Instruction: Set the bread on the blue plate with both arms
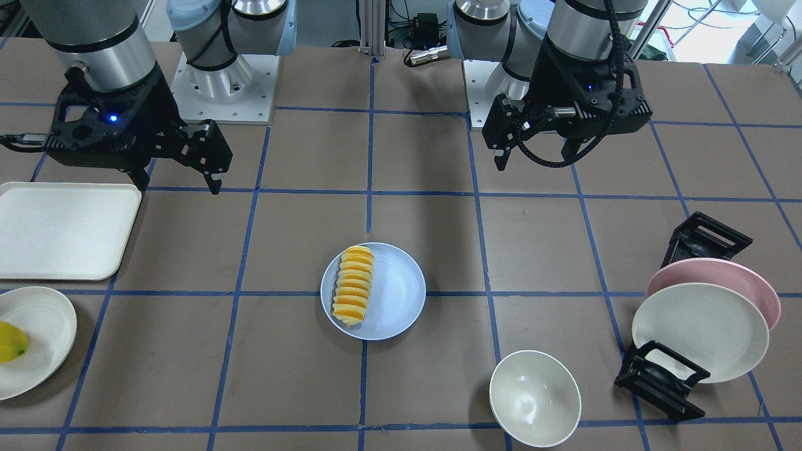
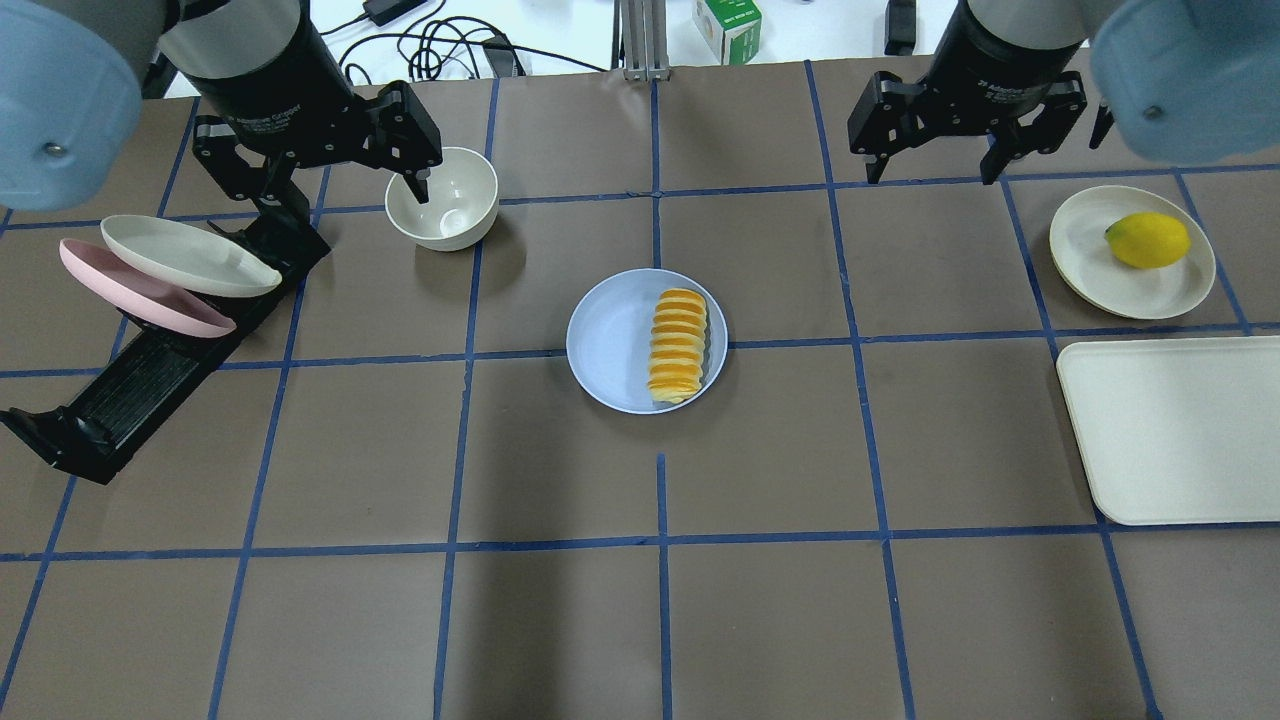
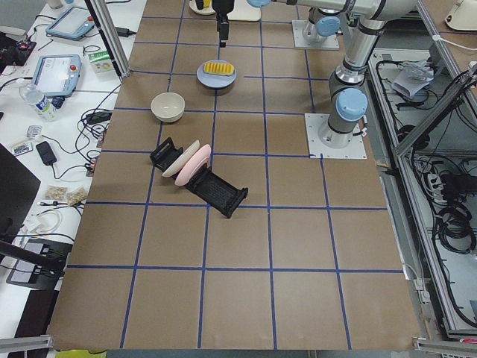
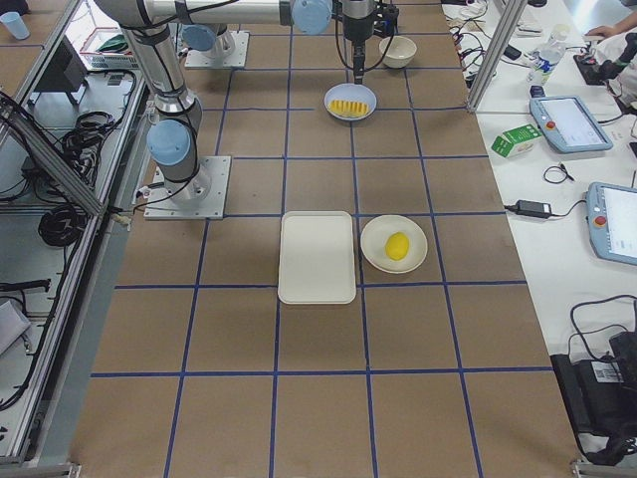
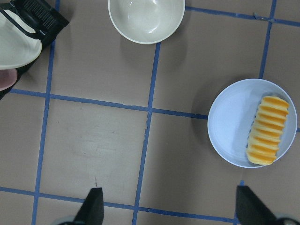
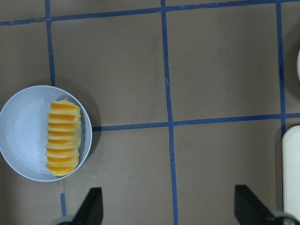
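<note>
The bread [image 1: 354, 285], an orange-yellow ridged loaf, lies on the pale blue plate [image 1: 398, 291] at the table's middle, along the plate's side nearer my right arm. It also shows in the overhead view [image 2: 678, 345] on the plate [image 2: 610, 340], and in both wrist views [image 5: 268, 137] [image 6: 63, 138]. My left gripper [image 1: 534, 160] [image 2: 325, 190] is open and empty, raised above the table well away from the plate. My right gripper [image 1: 178, 186] [image 2: 930, 177] is open and empty too, raised on the other side.
A white bowl [image 2: 442, 195] stands in front of my left gripper. A black rack [image 2: 150, 370] holds a pink plate and a cream plate on my left. A cream tray [image 2: 1175, 430] and a cream plate with a yellow fruit [image 2: 1147, 240] lie on my right.
</note>
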Robot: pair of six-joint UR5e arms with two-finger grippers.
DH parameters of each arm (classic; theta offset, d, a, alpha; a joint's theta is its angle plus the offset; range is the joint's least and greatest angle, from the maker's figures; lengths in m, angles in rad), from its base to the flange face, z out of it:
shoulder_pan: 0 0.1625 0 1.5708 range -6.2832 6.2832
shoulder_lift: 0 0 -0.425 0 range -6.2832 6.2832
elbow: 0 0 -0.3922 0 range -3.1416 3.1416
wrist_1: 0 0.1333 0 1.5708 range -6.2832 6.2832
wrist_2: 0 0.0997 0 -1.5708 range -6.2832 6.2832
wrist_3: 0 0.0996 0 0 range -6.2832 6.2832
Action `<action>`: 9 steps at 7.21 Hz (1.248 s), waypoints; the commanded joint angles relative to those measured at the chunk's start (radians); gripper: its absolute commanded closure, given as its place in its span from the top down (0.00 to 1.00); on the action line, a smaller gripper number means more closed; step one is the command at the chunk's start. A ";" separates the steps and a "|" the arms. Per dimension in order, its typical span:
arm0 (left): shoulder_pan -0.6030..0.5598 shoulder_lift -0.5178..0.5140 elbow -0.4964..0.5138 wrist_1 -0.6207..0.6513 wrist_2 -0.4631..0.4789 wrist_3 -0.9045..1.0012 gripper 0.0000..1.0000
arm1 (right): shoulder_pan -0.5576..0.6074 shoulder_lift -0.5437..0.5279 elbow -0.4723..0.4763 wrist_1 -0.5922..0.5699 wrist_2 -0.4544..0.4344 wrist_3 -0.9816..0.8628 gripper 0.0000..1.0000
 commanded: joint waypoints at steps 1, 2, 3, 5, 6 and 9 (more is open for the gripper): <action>0.000 0.007 -0.003 0.000 0.004 -0.009 1.00 | -0.013 0.032 -0.040 0.030 0.047 -0.028 1.00; 0.000 0.004 -0.006 0.000 0.001 -0.009 1.00 | -0.010 0.029 -0.042 0.086 -0.032 -0.034 1.00; 0.001 0.008 -0.003 0.002 0.004 -0.010 1.00 | -0.010 0.036 -0.049 0.082 -0.034 -0.081 1.00; 0.000 0.007 -0.006 0.002 0.004 -0.004 1.00 | -0.010 0.035 -0.042 0.082 0.011 -0.072 1.00; 0.000 0.007 -0.006 0.002 0.001 -0.004 1.00 | -0.010 0.036 -0.032 0.081 0.045 -0.083 1.00; -0.002 -0.010 -0.006 0.002 0.001 -0.007 1.00 | -0.011 0.027 -0.032 0.079 0.039 -0.084 1.00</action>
